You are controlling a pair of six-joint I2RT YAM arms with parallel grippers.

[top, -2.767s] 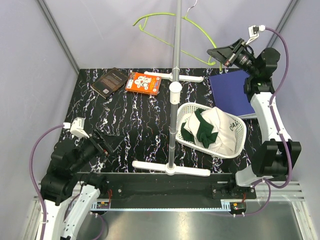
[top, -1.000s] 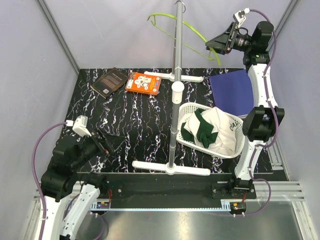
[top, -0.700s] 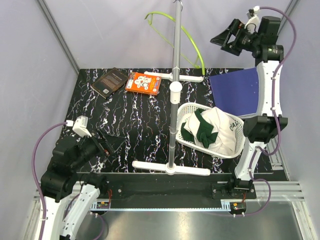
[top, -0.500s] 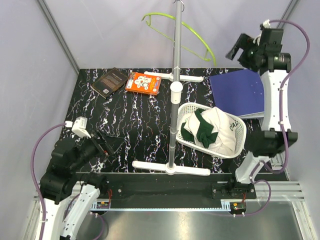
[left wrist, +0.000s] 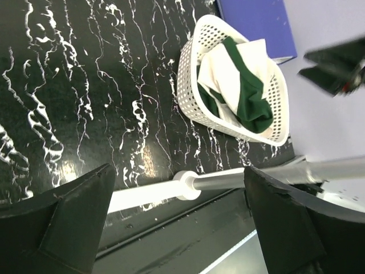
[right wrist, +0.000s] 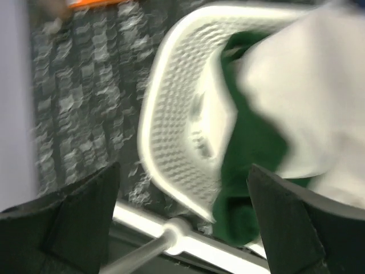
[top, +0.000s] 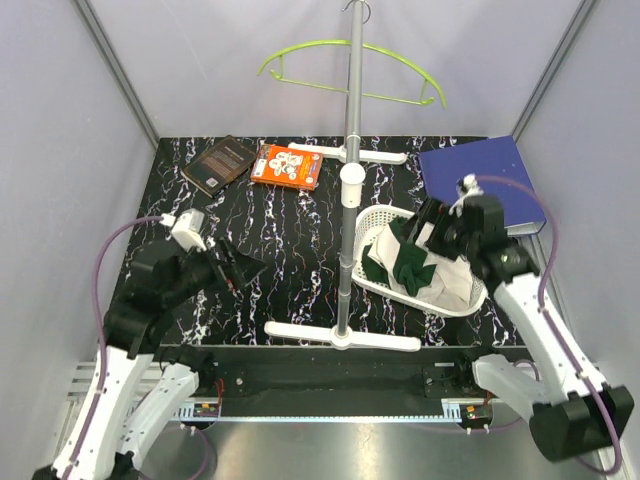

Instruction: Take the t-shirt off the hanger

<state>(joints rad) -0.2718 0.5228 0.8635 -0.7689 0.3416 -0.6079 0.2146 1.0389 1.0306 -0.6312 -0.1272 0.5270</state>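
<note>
Right claw [top: 432, 225] is hanging just over the t-shirt [top: 405, 265], fingers spread wide w/ nothing between them. Left claw [top: 240, 270] is also wide apart and empty, held well up on the near left, aimed across the table [top: 280, 220] toward the stand pole [top: 350, 150].

Shirt is bunched up in the white basket [top: 366, 228] right of the pole, green sleeves on top of the cream body. Hanger [top: 320, 45] is bare, hooked up high on the pole at the far side, well apart from the cloth.

So imo the removal part is basically done, this looks like the wrap-up. Next move prob just needs the right arm to keep moving in and down over the basket w/o snagging the shirt or bumping the basket rim or pole. No grabbing needed afaict.
</note>
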